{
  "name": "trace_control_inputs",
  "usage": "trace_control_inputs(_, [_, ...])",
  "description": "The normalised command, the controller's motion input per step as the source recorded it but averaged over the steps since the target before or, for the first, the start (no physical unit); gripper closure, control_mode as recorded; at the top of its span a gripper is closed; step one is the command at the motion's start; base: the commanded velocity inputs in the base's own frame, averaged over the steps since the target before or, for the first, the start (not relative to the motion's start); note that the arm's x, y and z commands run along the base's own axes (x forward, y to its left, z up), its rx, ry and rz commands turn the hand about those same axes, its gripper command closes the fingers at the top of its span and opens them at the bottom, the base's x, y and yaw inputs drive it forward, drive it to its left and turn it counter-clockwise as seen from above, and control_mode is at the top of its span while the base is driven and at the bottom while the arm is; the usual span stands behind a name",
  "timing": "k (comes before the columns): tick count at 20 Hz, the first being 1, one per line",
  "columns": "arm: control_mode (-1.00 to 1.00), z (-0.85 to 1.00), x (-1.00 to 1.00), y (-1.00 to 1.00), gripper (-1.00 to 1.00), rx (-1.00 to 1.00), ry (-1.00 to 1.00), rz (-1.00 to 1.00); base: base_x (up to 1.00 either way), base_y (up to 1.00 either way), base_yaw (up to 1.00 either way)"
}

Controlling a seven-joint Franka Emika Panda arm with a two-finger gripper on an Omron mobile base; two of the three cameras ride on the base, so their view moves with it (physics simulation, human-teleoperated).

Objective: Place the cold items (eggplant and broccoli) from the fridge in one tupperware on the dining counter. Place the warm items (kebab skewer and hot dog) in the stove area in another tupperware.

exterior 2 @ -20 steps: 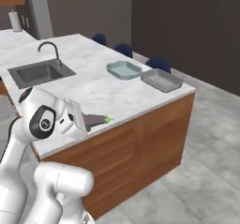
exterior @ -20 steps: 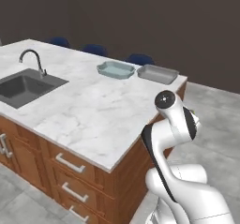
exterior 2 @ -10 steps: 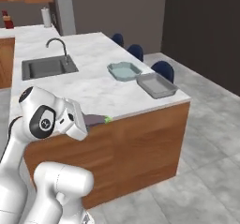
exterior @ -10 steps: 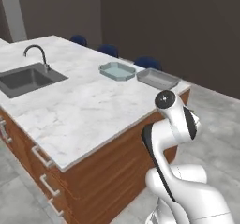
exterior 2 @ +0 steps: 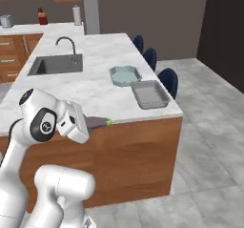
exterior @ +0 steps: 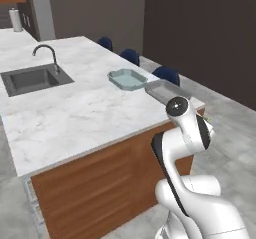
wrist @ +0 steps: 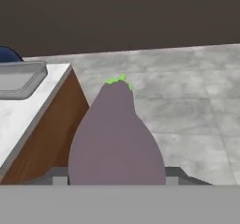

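The claw (exterior 2: 97,123) is clamped on the eggplant (wrist: 117,138). The tabletop (exterior 2: 102,91) edge is seen beside it. Two tubs (exterior 2: 150,94) are set beyond.

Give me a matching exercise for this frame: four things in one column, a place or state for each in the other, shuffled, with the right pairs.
Things:
1. eggplant
2. grey tupperware
3. pale blue tupperware
4. faucet

Places or states:
A. stands at the far side of the sink
B. held in the gripper, stem end pointing away from the hand
C. nearest the counter's end corner
D. between the sink and the other container

Pairs: 1-B, 2-C, 3-D, 4-A
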Motion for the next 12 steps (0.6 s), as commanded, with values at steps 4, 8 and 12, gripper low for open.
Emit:
trace_control_inputs(4, [1.0,0.0,0.0,0.0,1.0,0.0,0.0,0.0,0.67,-1.0,0.42])
trace_control_inputs(8, [1.0,0.0,0.0,0.0,1.0,0.0,0.0,0.0,0.73,-1.0,0.33])
trace_control_inputs(12, [1.0,0.0,0.0,0.0,1.0,0.0,0.0,0.0,0.88,-1.0,0.28])
